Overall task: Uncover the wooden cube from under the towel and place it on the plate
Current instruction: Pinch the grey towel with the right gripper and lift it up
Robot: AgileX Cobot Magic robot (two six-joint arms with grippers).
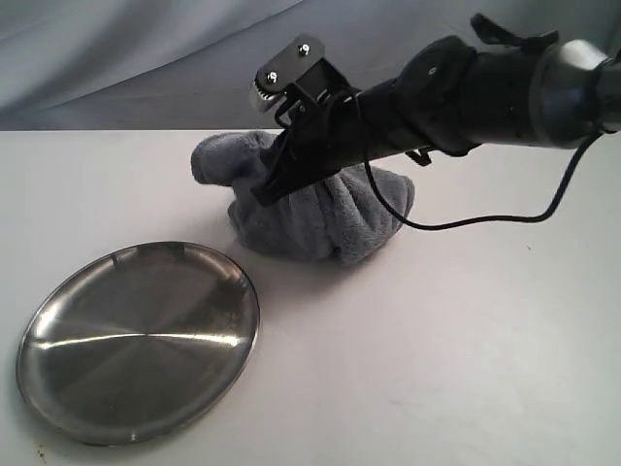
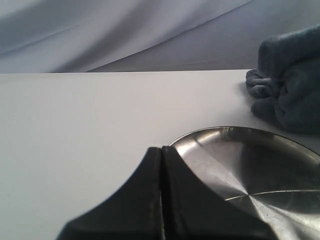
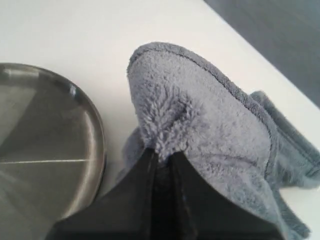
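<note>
R gripper (image 3: 162, 156) is clamped on a fold of the towel (image 1: 335, 228), bunched at centre frame; wooden cube not visible. The plate (image 1: 136, 340), lower left, shows bare steel all over. L gripper (image 2: 161, 151) has jaws pressed together by its rim.

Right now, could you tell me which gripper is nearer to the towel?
The right. The right gripper is shut on the towel; the left gripper sits by the plate, apart from it.
</note>
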